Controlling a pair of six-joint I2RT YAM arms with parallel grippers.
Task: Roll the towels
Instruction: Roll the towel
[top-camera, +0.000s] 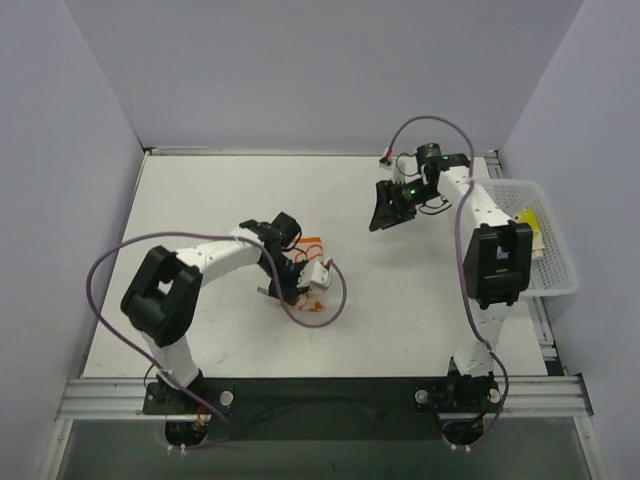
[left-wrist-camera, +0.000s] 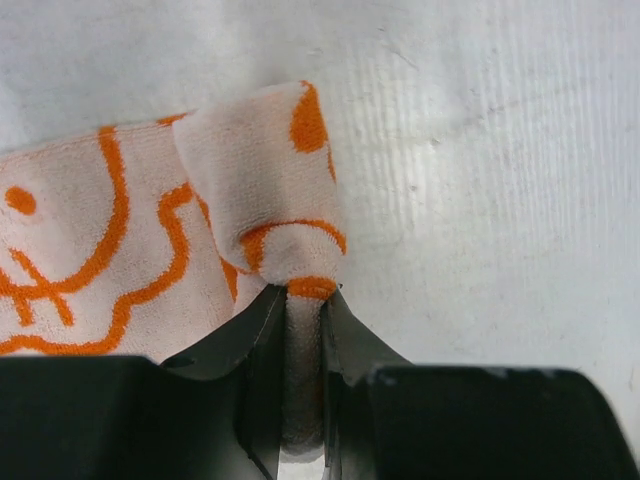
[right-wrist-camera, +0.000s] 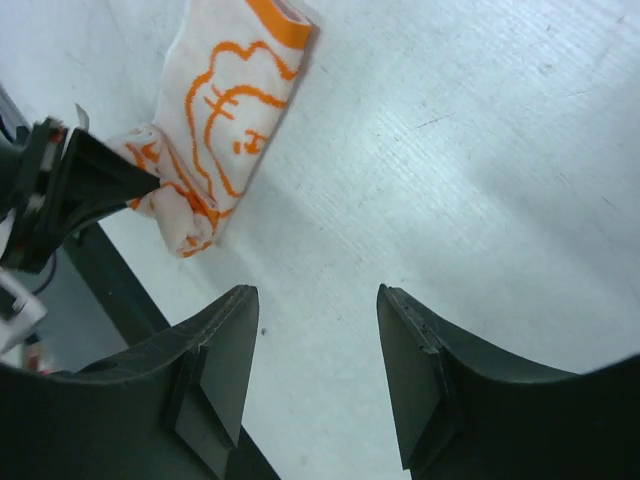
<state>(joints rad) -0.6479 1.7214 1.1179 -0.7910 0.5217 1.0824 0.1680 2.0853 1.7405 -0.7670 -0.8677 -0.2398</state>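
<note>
The orange-and-white towel (left-wrist-camera: 110, 230) lies on the white table, pale side up with orange flower outlines. One end is folded up into a small roll (left-wrist-camera: 270, 180). My left gripper (left-wrist-camera: 303, 300) is shut on that rolled end, low at the table. In the top view the towel (top-camera: 312, 242) is mostly hidden under the left gripper (top-camera: 295, 292). My right gripper (right-wrist-camera: 315, 300) is open and empty, above bare table at the back right (top-camera: 382, 212). Its view shows the towel (right-wrist-camera: 235, 110) and the left gripper (right-wrist-camera: 90, 180) at the towel's rolled end.
A white mesh basket (top-camera: 558, 286) stands at the table's right edge with a yellow towel (top-camera: 529, 226) in it. The left arm's purple cable (top-camera: 335, 300) loops beside the towel. Grey walls close in the back and sides.
</note>
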